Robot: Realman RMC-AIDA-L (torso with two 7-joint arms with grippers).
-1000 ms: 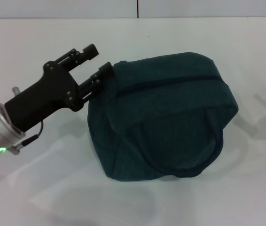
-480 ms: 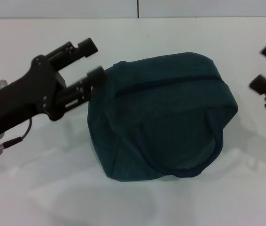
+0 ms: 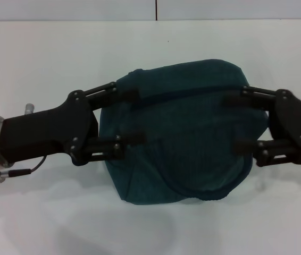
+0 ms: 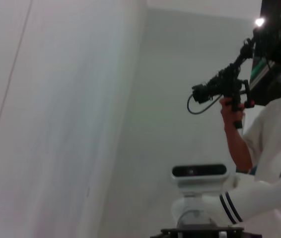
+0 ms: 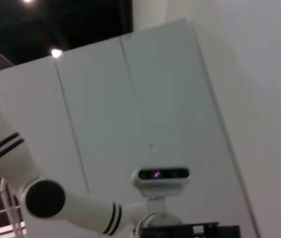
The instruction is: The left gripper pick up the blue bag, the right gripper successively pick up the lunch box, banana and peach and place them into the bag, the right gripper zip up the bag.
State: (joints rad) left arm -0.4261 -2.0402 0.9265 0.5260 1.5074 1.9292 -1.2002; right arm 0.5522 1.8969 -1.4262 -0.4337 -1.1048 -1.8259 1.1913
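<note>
The bag [image 3: 182, 143] is dark teal with a darker zip line and handle trim. Both pincers, left [image 3: 132, 117] and right [image 3: 235, 123], are matte black; the left arm's wrist is silver. The bench [image 3: 44, 58] is plain white.

white table [image 3: 44, 64], person [image 4: 274, 129] holding camera [image 4: 220, 87]

A plain white bench [image 3: 44, 64] fills the head view, meeting a pale wall [image 3: 86, 9] along its far edge, where a thin dark vertical seam [image 3: 156, 9] splits the wall panels. The left wrist view shows a grey-white wall [image 4: 145, 124], a person in a white shirt [image 4: 274, 134] holding up a black camera rig [image 4: 225, 87], and a bright lamp [image 4: 258, 22]. The right wrist view shows white wall panels [image 5: 145, 99] below a dark ceiling with a round light [image 5: 56, 52].
</note>
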